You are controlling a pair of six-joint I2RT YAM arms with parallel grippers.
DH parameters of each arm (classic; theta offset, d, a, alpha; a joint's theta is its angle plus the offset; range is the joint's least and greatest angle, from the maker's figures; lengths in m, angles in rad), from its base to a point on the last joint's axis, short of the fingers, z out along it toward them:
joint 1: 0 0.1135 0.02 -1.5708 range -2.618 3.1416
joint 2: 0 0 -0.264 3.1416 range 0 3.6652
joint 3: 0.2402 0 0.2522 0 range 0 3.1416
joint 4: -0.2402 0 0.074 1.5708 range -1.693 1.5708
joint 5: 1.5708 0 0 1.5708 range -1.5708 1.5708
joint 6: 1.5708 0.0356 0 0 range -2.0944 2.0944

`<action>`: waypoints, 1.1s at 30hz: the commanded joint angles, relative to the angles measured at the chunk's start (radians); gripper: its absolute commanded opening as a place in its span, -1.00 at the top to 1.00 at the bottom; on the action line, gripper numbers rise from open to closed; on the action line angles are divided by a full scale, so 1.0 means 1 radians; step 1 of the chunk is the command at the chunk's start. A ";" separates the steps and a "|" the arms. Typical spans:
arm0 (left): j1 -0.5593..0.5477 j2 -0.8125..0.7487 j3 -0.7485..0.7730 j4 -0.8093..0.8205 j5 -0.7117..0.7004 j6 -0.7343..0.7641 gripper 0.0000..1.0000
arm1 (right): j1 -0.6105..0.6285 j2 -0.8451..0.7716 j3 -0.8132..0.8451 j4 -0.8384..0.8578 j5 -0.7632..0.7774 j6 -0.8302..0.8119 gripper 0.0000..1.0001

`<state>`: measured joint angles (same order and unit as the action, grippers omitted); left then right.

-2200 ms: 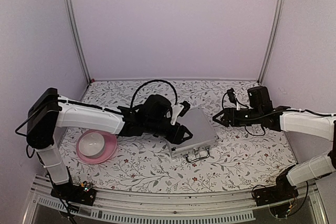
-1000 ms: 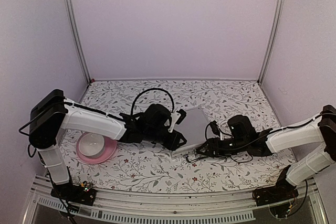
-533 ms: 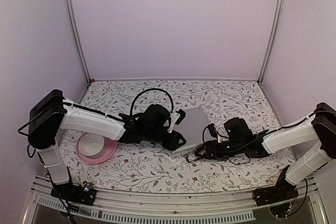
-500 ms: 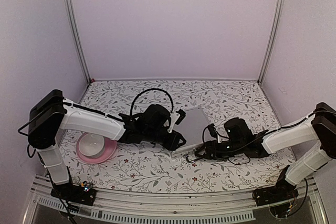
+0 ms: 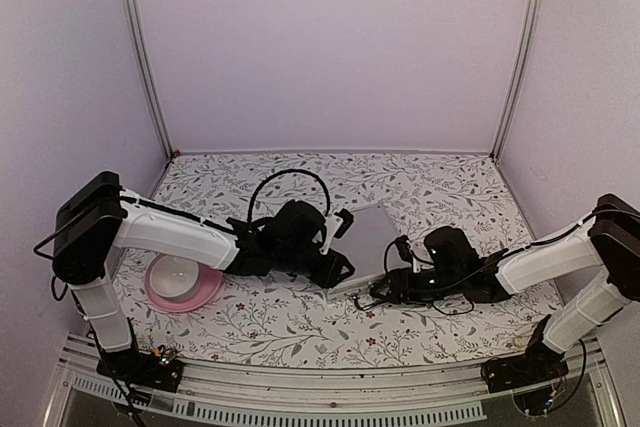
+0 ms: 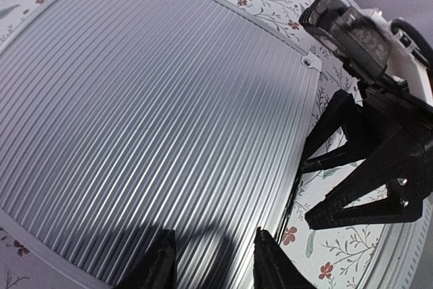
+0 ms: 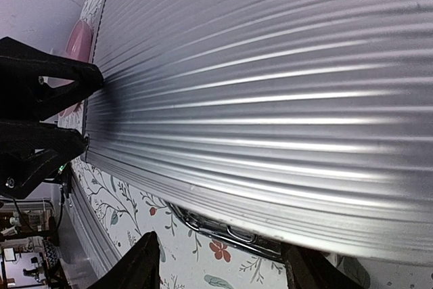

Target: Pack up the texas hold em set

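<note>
The left gripper, fingers spread, sits over the 8 o'clock corner of the closed silver case, mid-table. At its 5 o'clock the right gripper, jaws apart, flanks the handle. An off-centre pinch there could miss the handle and skid the case.

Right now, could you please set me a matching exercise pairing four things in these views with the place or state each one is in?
Things:
1. silver case
2. white bowl
3. metal handle
4. right gripper

Places or states:
A. sitting on the pink plate
B. open, close to the case's handle side
C. closed, ribbed lid facing up
D. attached at the case's near edge

Pairs: 1-C, 2-A, 3-D, 4-B.
</note>
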<state>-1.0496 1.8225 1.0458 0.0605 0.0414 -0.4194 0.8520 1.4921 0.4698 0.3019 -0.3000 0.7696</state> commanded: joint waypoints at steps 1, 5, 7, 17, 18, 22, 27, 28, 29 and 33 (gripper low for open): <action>-0.024 0.012 -0.051 -0.130 -0.006 -0.025 0.20 | 0.013 0.029 0.012 0.025 0.034 -0.007 -0.24; -0.027 0.011 -0.050 -0.131 -0.009 -0.024 0.20 | 0.014 0.057 0.018 0.038 0.035 -0.009 -0.24; -0.027 0.011 -0.049 -0.133 -0.011 -0.022 0.20 | 0.016 0.070 0.026 0.043 0.030 -0.009 -0.24; -0.027 0.013 -0.049 -0.136 -0.013 -0.022 0.20 | 0.017 0.062 0.019 0.093 0.008 0.031 -0.24; -0.027 0.013 -0.049 -0.136 -0.013 -0.021 0.20 | 0.017 0.062 0.019 0.100 0.003 0.039 -0.24; -0.028 0.012 -0.047 -0.136 -0.012 -0.020 0.20 | 0.016 0.058 0.019 0.108 -0.018 0.060 -0.24; -0.029 0.013 -0.047 -0.140 -0.012 -0.019 0.20 | 0.017 0.034 0.019 0.123 -0.040 0.094 -0.24; -0.030 0.014 -0.047 -0.139 -0.013 -0.020 0.20 | 0.017 0.031 0.021 0.124 -0.043 0.101 -0.23; -0.030 0.014 -0.047 -0.140 -0.013 -0.020 0.20 | 0.017 0.030 0.023 0.126 -0.048 0.103 -0.23; -0.033 0.014 -0.046 -0.140 -0.015 -0.019 0.20 | 0.017 0.032 0.026 0.126 -0.057 0.114 -0.23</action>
<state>-1.0595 1.8168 1.0378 0.0631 0.0154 -0.4236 0.8642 1.5455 0.4904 0.3912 -0.3309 0.8589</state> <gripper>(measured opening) 0.400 0.618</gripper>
